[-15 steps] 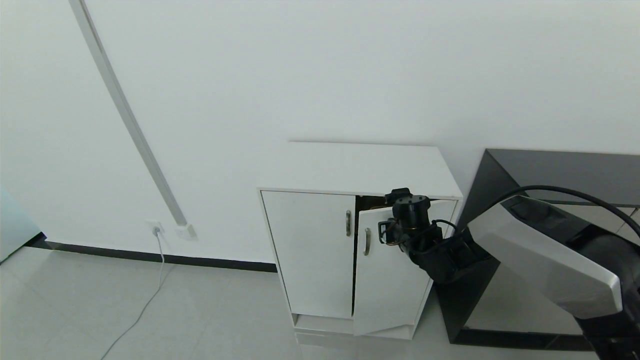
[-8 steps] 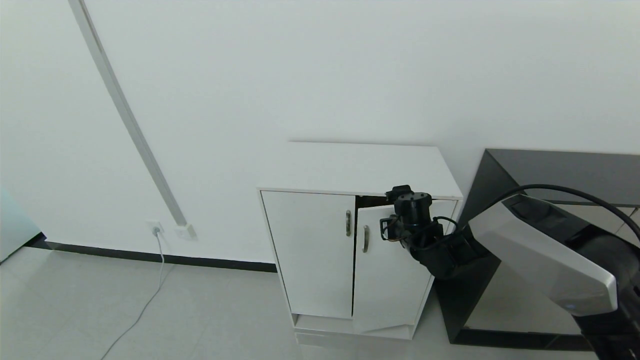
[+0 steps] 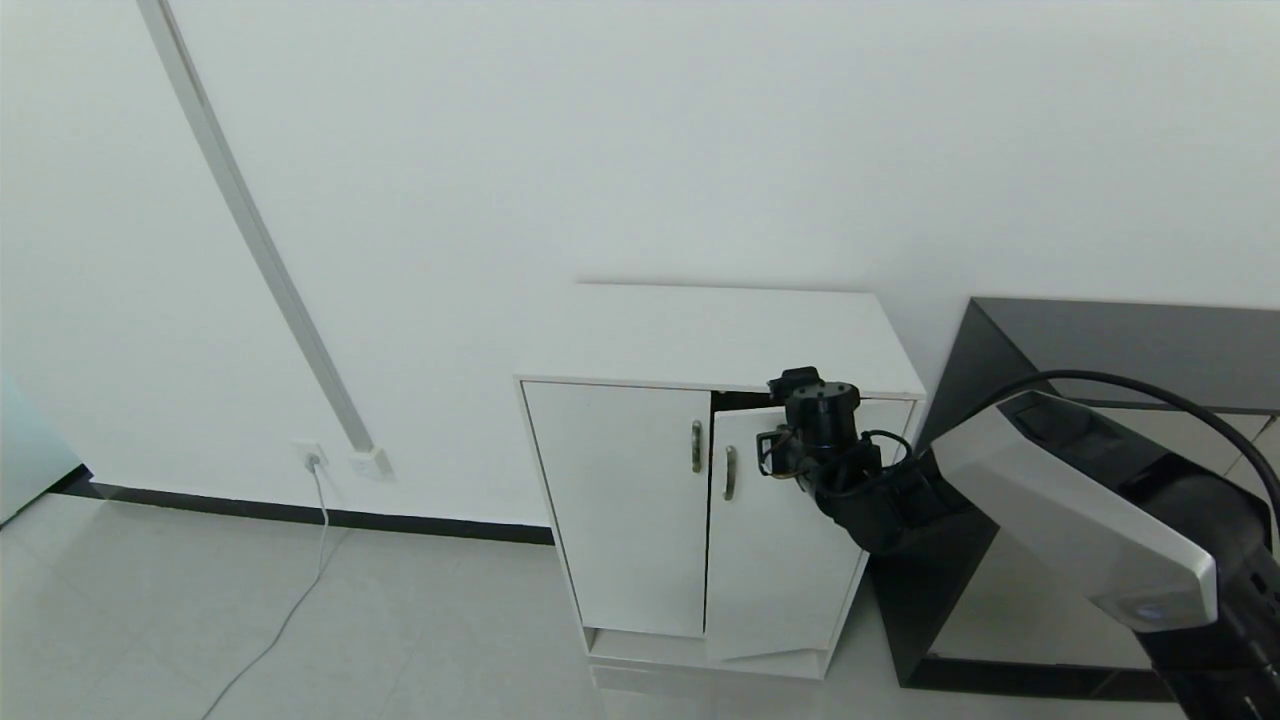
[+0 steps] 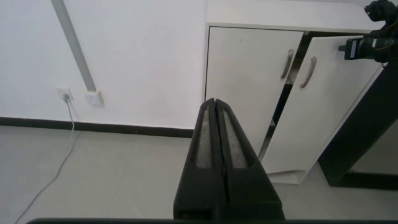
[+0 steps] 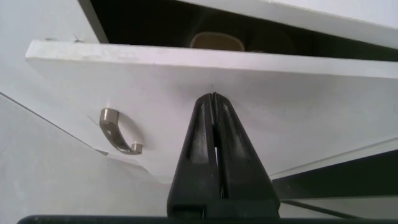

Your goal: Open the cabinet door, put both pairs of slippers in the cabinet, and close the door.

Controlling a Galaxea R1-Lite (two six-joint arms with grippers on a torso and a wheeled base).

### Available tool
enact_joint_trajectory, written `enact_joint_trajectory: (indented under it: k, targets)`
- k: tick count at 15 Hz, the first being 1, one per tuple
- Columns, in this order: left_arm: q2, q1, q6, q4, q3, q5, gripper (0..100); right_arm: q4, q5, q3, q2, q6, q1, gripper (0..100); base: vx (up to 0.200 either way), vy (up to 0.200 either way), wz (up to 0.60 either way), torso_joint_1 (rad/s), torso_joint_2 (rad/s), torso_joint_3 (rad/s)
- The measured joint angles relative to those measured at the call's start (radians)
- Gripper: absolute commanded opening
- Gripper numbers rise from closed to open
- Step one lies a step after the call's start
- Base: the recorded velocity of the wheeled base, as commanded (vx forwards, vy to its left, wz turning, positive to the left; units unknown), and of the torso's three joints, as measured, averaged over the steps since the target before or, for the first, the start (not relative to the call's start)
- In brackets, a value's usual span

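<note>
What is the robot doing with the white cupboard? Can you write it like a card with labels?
cabinet: white boxy two-door cabinet against the wall
left door: shut
right door: ajar, dark gap along its top
right gripper: shut, tips against the right door's face
left gripper: shut, empty, back from the cabinet
inside: something tan in the gap, too little to name

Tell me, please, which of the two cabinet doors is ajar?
The right door, nearest the right gripper: a dark gap shows above it; the left door sits flush.
</note>
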Motion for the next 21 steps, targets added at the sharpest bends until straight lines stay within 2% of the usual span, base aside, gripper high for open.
enact_joint_trajectory:
  k: [13,21]
  targets:
    - [0.0,0.0,0.0,0.0,0.0,0.0,0,0.09,0.0,-0.19,0.079,-0.001,-0.026,0,0.0,0.0,0.0,0.0,0.0,0.0]
    - [0.0,0.0,0.0,0.0,0.0,0.0,0,0.1,0.0,-0.206,0.091,-0.007,-0.029,0,0.0,0.0,0.0,0.0,0.0,0.0]
